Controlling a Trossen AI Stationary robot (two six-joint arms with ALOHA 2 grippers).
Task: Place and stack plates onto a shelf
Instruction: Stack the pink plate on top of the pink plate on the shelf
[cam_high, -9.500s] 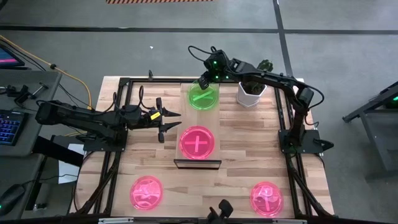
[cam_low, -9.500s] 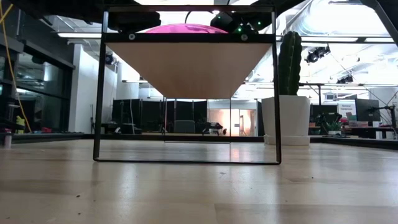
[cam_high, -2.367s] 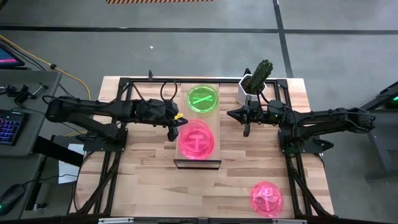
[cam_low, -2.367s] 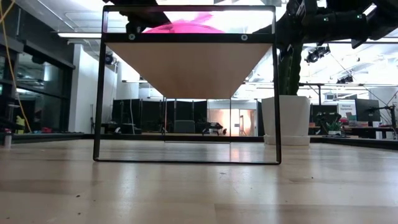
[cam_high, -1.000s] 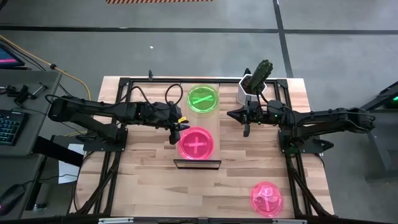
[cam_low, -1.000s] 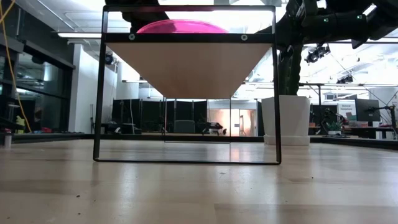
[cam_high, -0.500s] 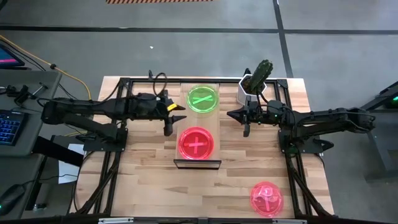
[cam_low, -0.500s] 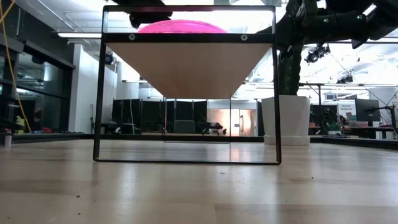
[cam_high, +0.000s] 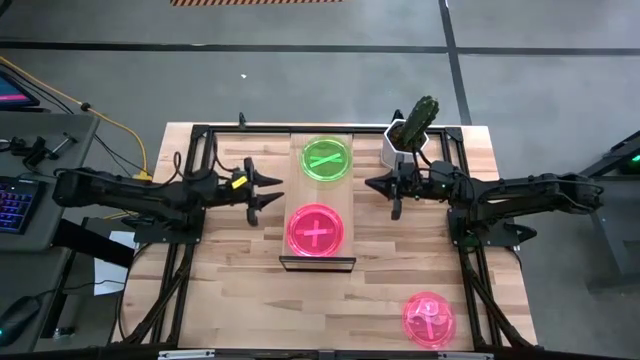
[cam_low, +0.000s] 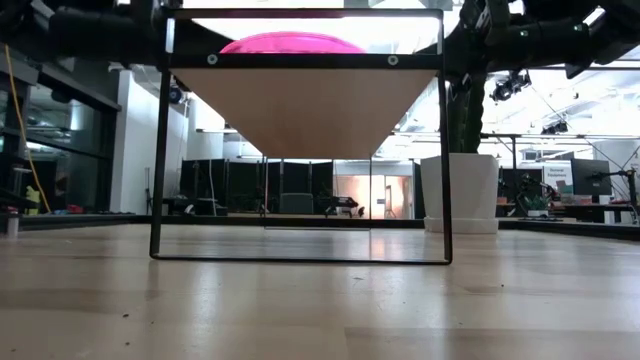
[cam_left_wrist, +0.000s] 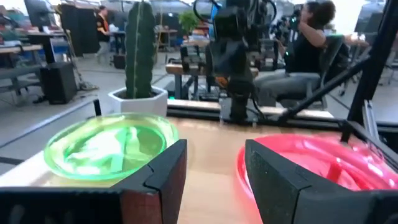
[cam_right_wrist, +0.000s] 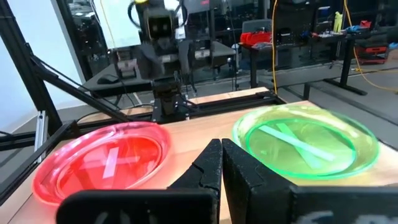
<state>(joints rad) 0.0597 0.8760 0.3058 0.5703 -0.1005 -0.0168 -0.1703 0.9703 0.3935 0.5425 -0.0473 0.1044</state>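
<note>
The shelf (cam_high: 345, 195) is a light-wood plank on a dark frame, running from about the table's middle to its far side. A neon green plate (cam_high: 327, 158) lies flat on its far part and a pink-red plate (cam_high: 316, 230) on its near part. Whether more plates lie stacked under the pink one, I cannot tell. Another pink plate (cam_high: 428, 319) lies on the table near the right front corner. My left gripper (cam_high: 266, 196) hovers open to the left of the shelf, and its wrist view shows the green plate (cam_left_wrist: 109, 146) and pink plate (cam_left_wrist: 317, 165). My right gripper (cam_high: 372, 184) hovers shut to the right of the shelf.
A white pot with a cactus (cam_high: 408, 145) stands at the table's far edge, right of the shelf and just behind my right arm. Dark frame rails (cam_high: 190, 200) run along both table sides. Bare tabletop lies in front of the shelf (cam_high: 300, 310). People sit beyond the table (cam_left_wrist: 311, 43).
My left gripper has drawn back from the pink plate's left rim toward the table's left edge and now hangs clear of the shelf. The pink plate stays flat on the shelf. My right arm has swung back from the shelf's far end.
</note>
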